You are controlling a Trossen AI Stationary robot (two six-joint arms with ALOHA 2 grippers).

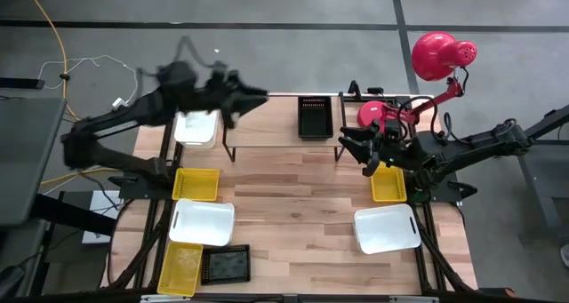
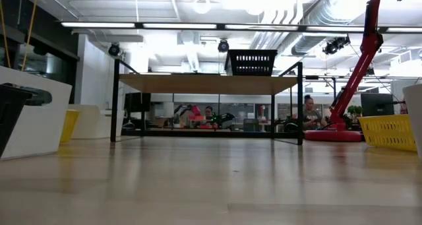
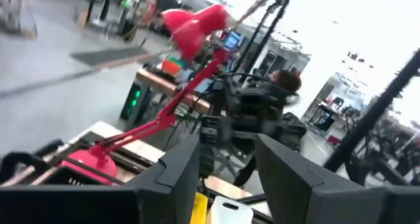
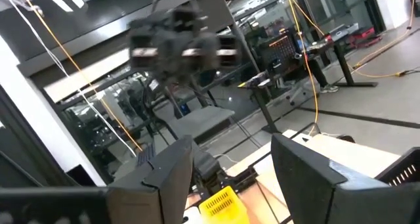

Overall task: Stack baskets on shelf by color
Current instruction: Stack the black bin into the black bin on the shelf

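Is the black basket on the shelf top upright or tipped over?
Upright. The black basket stands level on the shelf, its open rim facing up.

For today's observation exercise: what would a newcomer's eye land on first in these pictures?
Probably the red desk lamp at the table's far right corner. Next, the lone black basket on top of the shelf, and the white basket at the shelf's left end under the blurred left arm. Yellow and white baskets lie scattered along both table sides.
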